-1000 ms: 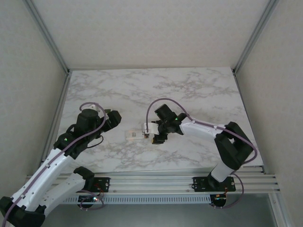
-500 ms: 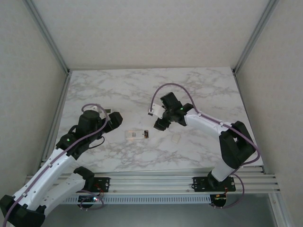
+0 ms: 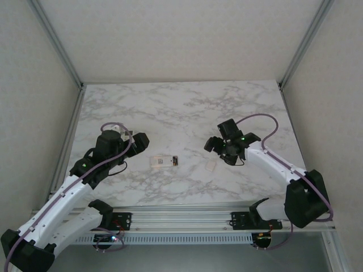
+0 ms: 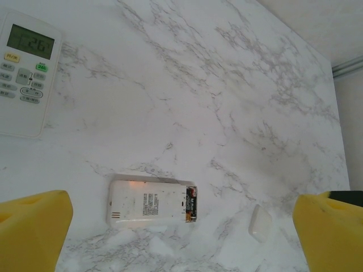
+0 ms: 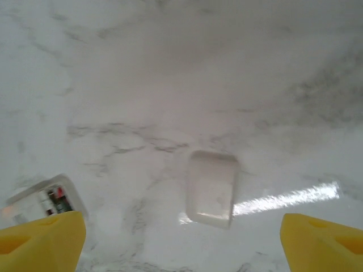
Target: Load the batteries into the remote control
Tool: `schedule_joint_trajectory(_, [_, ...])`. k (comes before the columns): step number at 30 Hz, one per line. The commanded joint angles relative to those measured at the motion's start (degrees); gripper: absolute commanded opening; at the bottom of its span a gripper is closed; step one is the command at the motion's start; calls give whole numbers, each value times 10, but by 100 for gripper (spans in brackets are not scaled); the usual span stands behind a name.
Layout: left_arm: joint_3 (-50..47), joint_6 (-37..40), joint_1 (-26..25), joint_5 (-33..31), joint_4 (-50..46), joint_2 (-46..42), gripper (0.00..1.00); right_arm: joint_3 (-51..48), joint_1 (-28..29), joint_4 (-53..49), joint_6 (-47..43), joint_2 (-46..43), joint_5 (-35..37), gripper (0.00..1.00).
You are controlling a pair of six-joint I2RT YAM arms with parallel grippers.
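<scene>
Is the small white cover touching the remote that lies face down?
Apart. The left wrist view shows a clear strip of bare table between the cover and the face-down remote.

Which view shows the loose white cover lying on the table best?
The right wrist view: the cover lies near the middle of the frame, large, its rounded outline plain. The left wrist view shows it small and slanted, to the right of the face-down remote. The top view shows it as a pale speck.
</scene>
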Motion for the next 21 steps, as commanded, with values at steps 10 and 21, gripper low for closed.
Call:
schedule_joint_trajectory(10, [-22, 18, 0, 1, 16, -12, 100, 44, 77, -51, 10, 143, 59, 75])
schedule_joint_trajectory(21, [-23, 16, 0, -7, 7, -20, 99, 66, 79, 5, -165, 208, 85, 38])
